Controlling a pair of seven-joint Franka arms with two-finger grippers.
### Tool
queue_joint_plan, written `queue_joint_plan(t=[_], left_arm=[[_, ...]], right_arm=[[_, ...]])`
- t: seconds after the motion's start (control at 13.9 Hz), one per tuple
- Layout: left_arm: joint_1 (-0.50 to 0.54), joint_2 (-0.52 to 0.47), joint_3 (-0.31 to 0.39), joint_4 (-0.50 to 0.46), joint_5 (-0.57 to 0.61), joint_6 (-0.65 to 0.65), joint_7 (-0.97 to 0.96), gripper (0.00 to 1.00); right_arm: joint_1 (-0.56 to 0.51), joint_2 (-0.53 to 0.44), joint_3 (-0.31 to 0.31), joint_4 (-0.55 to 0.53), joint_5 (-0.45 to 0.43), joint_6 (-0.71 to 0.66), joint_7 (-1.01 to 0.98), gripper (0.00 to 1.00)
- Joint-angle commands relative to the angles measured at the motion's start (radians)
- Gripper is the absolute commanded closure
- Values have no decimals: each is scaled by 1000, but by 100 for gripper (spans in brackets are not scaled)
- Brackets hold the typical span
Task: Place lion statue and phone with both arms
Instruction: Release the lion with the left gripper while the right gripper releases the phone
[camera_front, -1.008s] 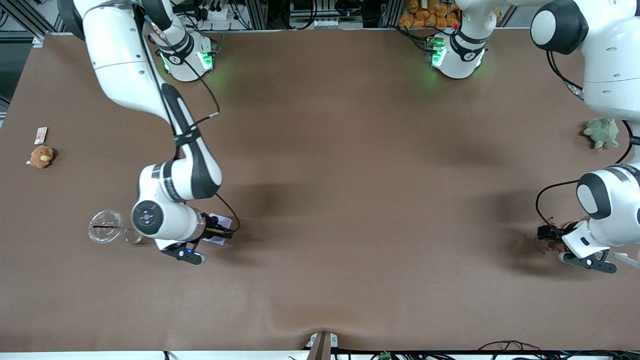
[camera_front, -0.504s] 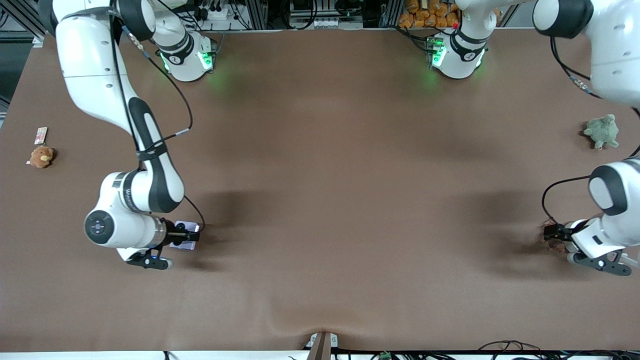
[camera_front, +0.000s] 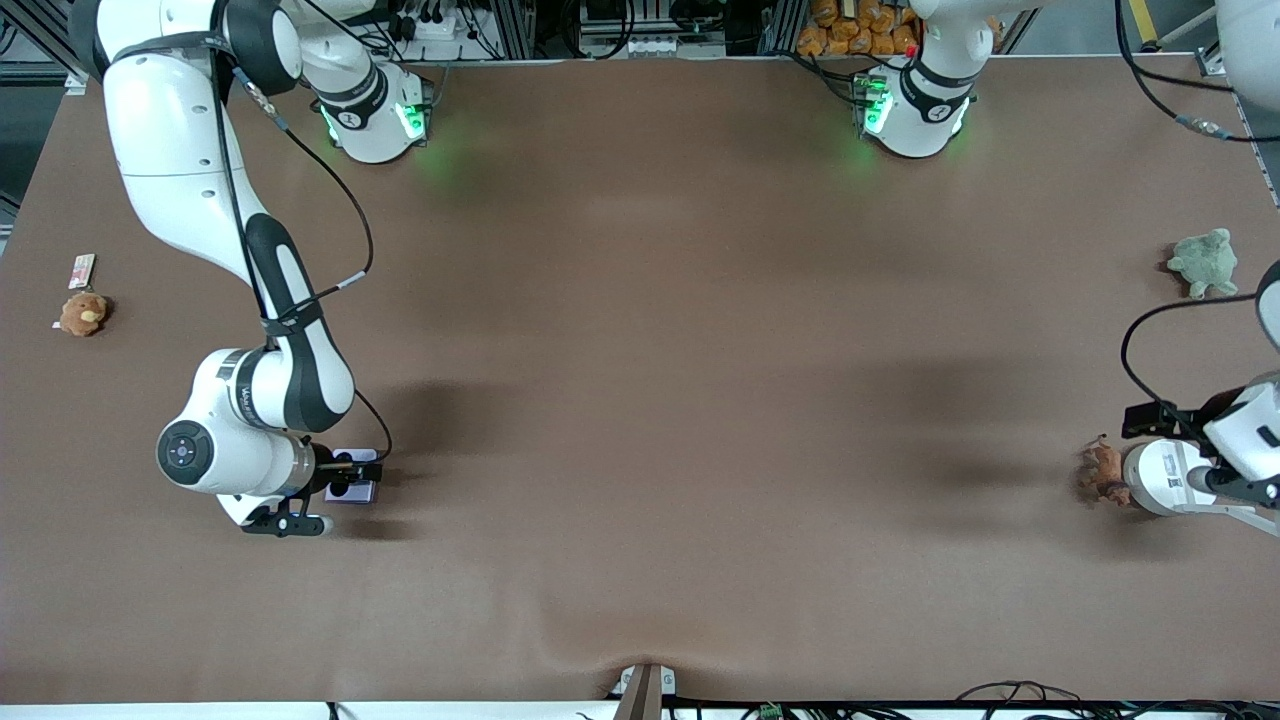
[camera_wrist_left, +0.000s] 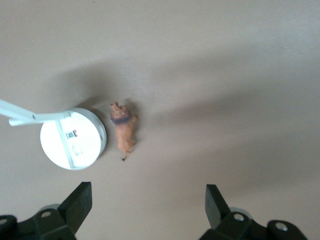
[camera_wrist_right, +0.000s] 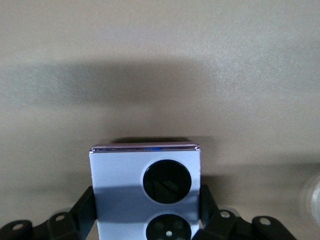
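Phone (camera_wrist_right: 145, 192) is sitting pinched inside the right gripper (camera_wrist_right: 145, 210), just above the worktop (camera_front: 640, 400); lion statue (camera_wrist_left: 123, 130) is lying below the spread left gripper (camera_wrist_left: 148, 202).

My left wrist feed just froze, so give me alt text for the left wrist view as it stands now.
The lion statue lies on the brown table, released, with the left gripper open above it and touching nothing. A round white disc sits close beside the lion.

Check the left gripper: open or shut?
Open. The left gripper has its fingers spread wide and empty above the lion statue on the table.
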Motion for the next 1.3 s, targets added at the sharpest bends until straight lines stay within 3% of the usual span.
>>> queue_joint_plan(t=[0.0, 0.22, 0.29, 0.36, 0.5, 0.72, 0.94, 1.22], left_arm=[[-12, -108, -39, -97, 5, -11, -101, 0], [-10, -191, -118, -138, 5, -63, -230, 0], [-9, -210, -141, -139, 4, -92, -254, 0], [-10, -226, -161, -139, 4, -102, -284, 0], [-65, -255, -161, -149, 1, -135, -367, 0], [-217, -368, -40, -232, -7, -156, -465, 0], [-213, -516, -37, -344, -15, -160, -469, 0], [-145, -539, -34, -312, -72, -240, -389, 0]], right_arm=[[-23, -14, 13, -15, -4, 1, -26, 100], [-37, -14, 14, -18, -2, -4, -42, 100], [-38, -14, 14, -21, 1, -2, -36, 65], [-37, -11, 16, -21, 2, -1, -36, 1], [-23, -12, 14, -20, 2, -2, -36, 0], [-11, -24, 19, -6, 2, -5, -40, 0], [20, -30, 13, 37, -7, -69, -40, 0], [23, -37, 4, 209, -19, -321, -37, 0]])
